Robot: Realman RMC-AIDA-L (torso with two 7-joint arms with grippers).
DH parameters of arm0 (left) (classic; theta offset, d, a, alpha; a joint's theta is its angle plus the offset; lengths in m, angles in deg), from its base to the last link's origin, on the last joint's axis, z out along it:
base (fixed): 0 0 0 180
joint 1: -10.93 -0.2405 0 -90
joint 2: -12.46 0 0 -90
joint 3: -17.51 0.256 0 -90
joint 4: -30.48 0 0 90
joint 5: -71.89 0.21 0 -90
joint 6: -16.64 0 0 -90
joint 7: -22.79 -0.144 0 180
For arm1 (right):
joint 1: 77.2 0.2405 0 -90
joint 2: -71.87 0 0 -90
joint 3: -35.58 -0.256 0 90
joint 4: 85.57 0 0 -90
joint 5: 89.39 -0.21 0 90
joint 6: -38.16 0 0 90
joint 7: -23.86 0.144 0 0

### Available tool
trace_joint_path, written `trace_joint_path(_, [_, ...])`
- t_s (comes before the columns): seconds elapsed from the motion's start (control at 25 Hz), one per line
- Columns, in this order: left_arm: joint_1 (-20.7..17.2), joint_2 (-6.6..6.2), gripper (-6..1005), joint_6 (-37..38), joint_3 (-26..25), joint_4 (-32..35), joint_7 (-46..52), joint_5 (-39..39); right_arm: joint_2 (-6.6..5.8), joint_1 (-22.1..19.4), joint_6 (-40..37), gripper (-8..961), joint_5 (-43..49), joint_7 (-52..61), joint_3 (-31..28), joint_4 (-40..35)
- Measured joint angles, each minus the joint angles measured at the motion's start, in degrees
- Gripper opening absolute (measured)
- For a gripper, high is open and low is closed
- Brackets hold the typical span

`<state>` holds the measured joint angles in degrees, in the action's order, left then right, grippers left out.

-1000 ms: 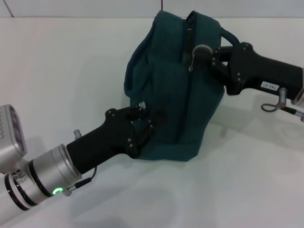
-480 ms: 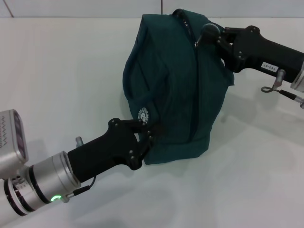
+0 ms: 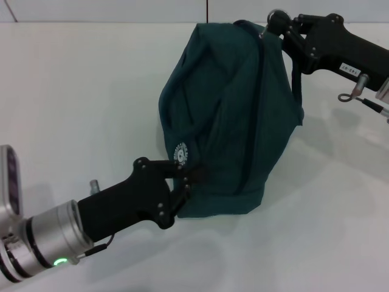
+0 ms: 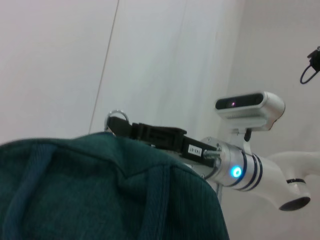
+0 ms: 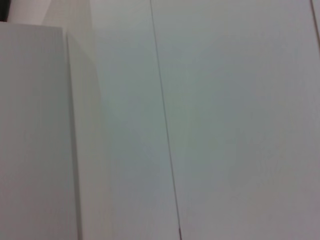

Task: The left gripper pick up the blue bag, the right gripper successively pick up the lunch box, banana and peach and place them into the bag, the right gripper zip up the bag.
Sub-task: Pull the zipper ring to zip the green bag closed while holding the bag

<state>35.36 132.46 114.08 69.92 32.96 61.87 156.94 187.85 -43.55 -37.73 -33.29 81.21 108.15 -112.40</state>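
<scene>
You are looking down on a plain white table that runs back to a pale wall, and the same pale wall panels fill the right wrist view.

Nearest to you, the left arm reaches in from the lower left of the head view. Its silver wrist carries a small green light, and the black left gripper sits at the bag's lower near edge. Its fingers are clenched on the fabric just below a small round white logo, so the cloth bunches between them.

The blue bag stands just past that grip, in the middle of the table, leaning slightly. It is dark teal, bulging and closed along the dark zipper line that runs from its top down the side facing you. A looped carry handle hangs on its right side.

At the far top of the bag, the right gripper comes in from the upper right. It is pinched on the zipper pull, a small metal ring at the very top of the zipper.

In the left wrist view, you see the bag's top with its cord handle, and beyond it the right gripper with the ring at its tip.
</scene>
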Motion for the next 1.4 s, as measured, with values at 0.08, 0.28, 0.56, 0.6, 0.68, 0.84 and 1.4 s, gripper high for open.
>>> trace_joint_path(0.08, [-0.4, -0.01, 65, 0.2, -0.2, 0.2, 0.0, -0.7, 0.02, -0.2, -1.6, 15, 0.2, -0.1, 0.7, 0.0])
trace_joint_path(0.28, [-1.5, -0.11, 77, 0.0, -0.4, 0.5, 0.1, -5.2, 0.14, -2.8, -10.0, 15, 0.2, -3.1, 3.5, -0.5])
trace_joint_path(0.56, [-3.6, -1.06, 94, -0.8, -0.5, 4.7, 1.4, -9.4, 0.06, -4.9, -18.0, 15, 0.1, -3.2, 4.1, -1.3])
trace_joint_path(0.6, [-3.8, -1.19, 96, -1.0, -0.5, 5.6, 2.3, -9.5, 0.06, -4.9, -18.4, 15, 0.1, -3.2, 4.1, -1.3])
trace_joint_path(0.68, [-3.8, -1.46, 101, -1.6, -0.5, 6.8, 4.0, -9.5, 0.05, -4.7, -18.9, 15, 0.1, -3.1, 4.1, -1.3])
trace_joint_path(0.84, [-3.3, -1.91, 110, -2.2, -0.5, 7.2, 5.6, -9.4, 0.04, -4.5, -17.4, 15, 0.1, -3.1, 4.1, -1.3])
trace_joint_path(1.4, [-0.8, -1.03, 204, -2.0, -0.1, 12.9, 12.8, -9.0, -0.05, -5.3, -10.9, 15, -1.3, -3.4, 3.6, -0.5])
